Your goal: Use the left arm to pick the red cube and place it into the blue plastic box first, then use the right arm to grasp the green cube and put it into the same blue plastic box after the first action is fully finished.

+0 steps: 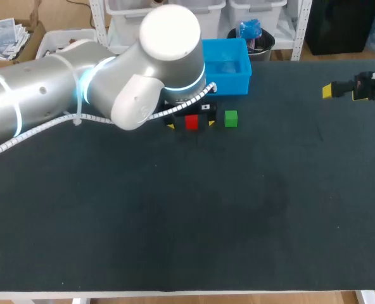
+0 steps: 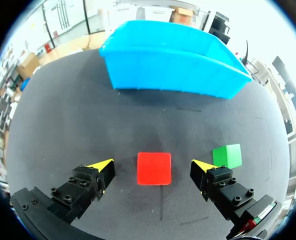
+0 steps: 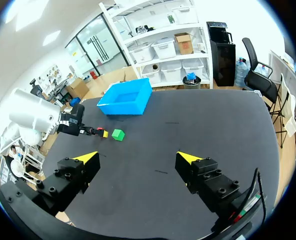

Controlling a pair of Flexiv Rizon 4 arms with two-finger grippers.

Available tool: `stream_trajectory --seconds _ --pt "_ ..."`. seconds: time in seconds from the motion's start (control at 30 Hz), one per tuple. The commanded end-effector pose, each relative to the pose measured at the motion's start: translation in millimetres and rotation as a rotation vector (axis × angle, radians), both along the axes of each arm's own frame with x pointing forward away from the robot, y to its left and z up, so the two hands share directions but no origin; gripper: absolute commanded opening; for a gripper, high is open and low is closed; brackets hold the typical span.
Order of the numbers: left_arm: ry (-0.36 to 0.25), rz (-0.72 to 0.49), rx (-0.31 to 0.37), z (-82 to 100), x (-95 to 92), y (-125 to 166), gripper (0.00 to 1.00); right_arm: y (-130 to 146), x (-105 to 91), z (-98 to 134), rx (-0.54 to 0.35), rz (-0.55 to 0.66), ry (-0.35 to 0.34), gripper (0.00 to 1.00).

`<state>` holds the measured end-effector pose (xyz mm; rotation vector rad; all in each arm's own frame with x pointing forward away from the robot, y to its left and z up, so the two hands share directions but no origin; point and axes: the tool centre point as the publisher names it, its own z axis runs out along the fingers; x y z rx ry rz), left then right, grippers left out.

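Left gripper (image 2: pixel 153 164) wide open astride red cube (image 2: pixel 154 168) near the table's (image 2: pixel 58 125) far edge; any sideways drift could knock green cube (image 2: pixel 227 155) just beside one finger.

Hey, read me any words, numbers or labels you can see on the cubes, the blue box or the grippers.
No text on the table can be read.
red cube: plain faces, no print.
green cube: plain, no print.
blue plastic box: no label showing.
left gripper: a small coloured tag behind one finger, too small to read.
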<state>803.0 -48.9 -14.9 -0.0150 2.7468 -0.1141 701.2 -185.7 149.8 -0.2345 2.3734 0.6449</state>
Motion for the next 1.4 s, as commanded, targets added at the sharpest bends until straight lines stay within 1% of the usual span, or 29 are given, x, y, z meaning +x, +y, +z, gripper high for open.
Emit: stream_trajectory --seconds 0.03,0.17,0.23,0.27,0.3,0.33,0.37,0.4,0.47,0.57,0.8,1.03,1.1,1.17,1.2,1.4 --pt "0.006 -0.001 0.006 0.5 3.3 -2.4 1.00 -0.5 0.1 -0.3 0.001 0.002 -0.001 1.00" --pt "0.012 -0.012 0.002 -0.5 3.1 -4.6 1.00 -0.5 0.1 -0.3 0.001 0.002 -0.001 1.00" --pt "0.014 -0.017 0.003 -2.3 2.8 -5.5 0.61 -0.5 0.1 -0.3 0.001 0.002 -0.001 1.00" --pt "0.015 -0.018 0.005 -2.9 2.6 -5.6 0.50 -0.5 0.1 -0.3 0.001 0.002 -0.001 1.00" --pt "0.016 -0.019 0.006 -3.3 2.5 -5.6 0.42 -0.5 0.1 -0.3 0.001 0.002 -0.001 1.00" --pt "0.016 -0.020 0.007 -3.3 2.4 -5.6 0.28 -0.5 0.1 -0.3 0.001 0.002 -0.001 1.00" --pt "0.017 -0.021 0.007 -3.3 2.2 -5.5 0.17 -0.5 0.1 -0.3 0.001 0.002 -0.001 1.00" --pt "0.017 -0.020 0.007 -3.4 2.0 -5.5 0.11 -0.5 0.1 -0.3 0.001 0.002 -0.001 1.00" --pt "0.017 -0.019 0.010 -3.7 1.6 -5.2 0.09 -0.5 0.1 -0.3 0.001 0.002 -0.001 1.00" --pt "0.016 -0.017 0.013 -3.7 1.1 -4.2 0.00 -0.5 0.1 -0.3 0.001 0.002 -0.001 1.00" --pt "0.011 -0.016 0.015 -2.6 0.7 -1.8 0.00 -0.5 0.1 -0.3 0.001 0.002 -0.001 1.00" --pt "-0.002 -0.031 0.019 1.1 -3.9 -1.4 0.00 -0.5 0.1 -0.3 0.001 0.002 -0.001 1.00" --pt "-0.010 -0.034 0.020 5.9 -5.5 -0.6 0.00 -0.5 0.1 -0.3 0.001 0.002 -0.001 1.00" --pt "-0.018 -0.033 0.003 12.1 -6.5 0.6 0.00 -0.5 0.1 -0.3 0.001 0.002 -0.001 1.00" --pt "-0.030 -0.036 0.009 15.2 -7.0 0.9 0.00 -0.5 0.1 -0.3 0.001 0.002 -0.001 1.00" --pt "-0.074 -0.042 0.007 43.4 -10.3 8.7 0.00 -0.5 0.1 -0.3 0.001 0.002 -0.001 1.00"
